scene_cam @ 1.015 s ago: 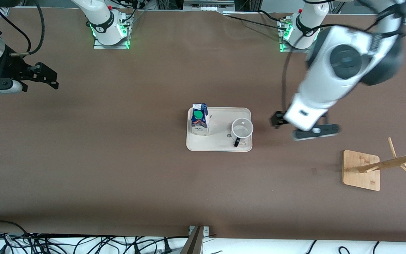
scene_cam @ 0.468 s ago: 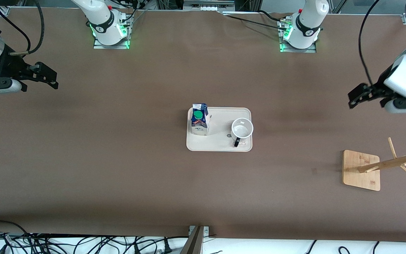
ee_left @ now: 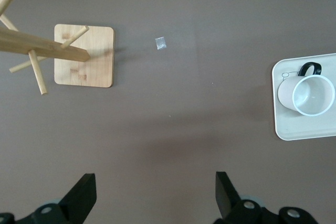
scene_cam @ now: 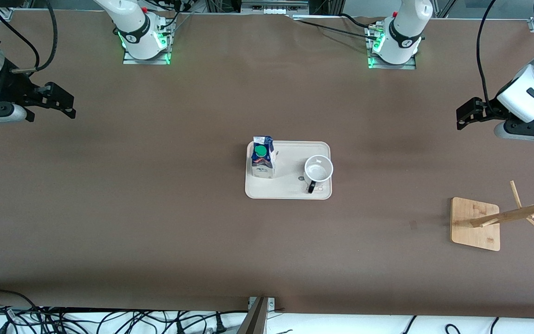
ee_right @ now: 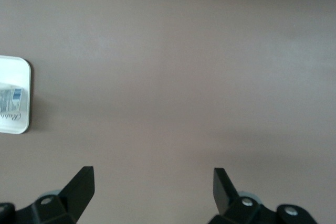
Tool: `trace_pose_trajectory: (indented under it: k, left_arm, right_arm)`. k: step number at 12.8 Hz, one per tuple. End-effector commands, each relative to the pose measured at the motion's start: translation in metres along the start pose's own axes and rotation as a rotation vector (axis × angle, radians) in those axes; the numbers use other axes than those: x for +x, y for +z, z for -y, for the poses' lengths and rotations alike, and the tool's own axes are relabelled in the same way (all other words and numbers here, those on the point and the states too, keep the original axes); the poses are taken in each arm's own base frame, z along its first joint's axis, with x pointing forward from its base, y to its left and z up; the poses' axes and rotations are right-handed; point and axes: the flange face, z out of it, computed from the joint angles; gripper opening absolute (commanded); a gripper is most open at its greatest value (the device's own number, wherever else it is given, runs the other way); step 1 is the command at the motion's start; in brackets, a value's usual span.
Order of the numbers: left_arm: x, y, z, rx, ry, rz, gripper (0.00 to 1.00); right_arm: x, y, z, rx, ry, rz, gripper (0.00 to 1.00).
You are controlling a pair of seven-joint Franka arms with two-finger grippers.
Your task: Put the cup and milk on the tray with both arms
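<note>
My left gripper [scene_cam: 468, 114] hangs in the air over bare table at the left arm's end, fingers [ee_left: 81, 199] spread wide and holding nothing. My right gripper [scene_cam: 58, 101] hangs over bare table at the right arm's end, fingers [ee_right: 80, 185] likewise spread and empty.

The tray [scene_cam: 290, 190] lies flat near the table's centre, well apart from both of my grippers, with open brown surface on every side of it. The milk [scene_cam: 262, 157] stands upright on the tray at the end toward the right arm. The cup [scene_cam: 318, 169] stands upright, mouth up, on the end toward the left arm, its black handle turned toward the front camera.

The tray is smooth cream plastic with rounded corners. The cup is white and round; the carton is gable-topped with a green cap. A bamboo rack [scene_cam: 475, 223] with a square base and slanted pegs stands toward the left arm's end, nearer the front camera than the tray.
</note>
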Motion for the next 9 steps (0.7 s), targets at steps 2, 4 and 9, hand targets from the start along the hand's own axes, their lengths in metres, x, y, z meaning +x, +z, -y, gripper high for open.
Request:
trace_pose_trajectory:
  k: [2,4,9]
  left_arm:
    - [0.002,0.009,0.015,-0.075,-0.019,-0.005,1.00]
    - [0.003,0.013,0.034,-0.115,-0.065,-0.002,1.00]
    - [0.002,0.017,0.054,-0.103,-0.097,0.040,1.00]
  right_arm:
    - [0.014,0.008,0.003,0.039,-0.017,0.000,1.00]
    - [0.014,0.011,0.019,0.041,-0.046,0.010,1.00]
    - [0.019,0.005,0.017,0.028,-0.051,0.005,1.00]
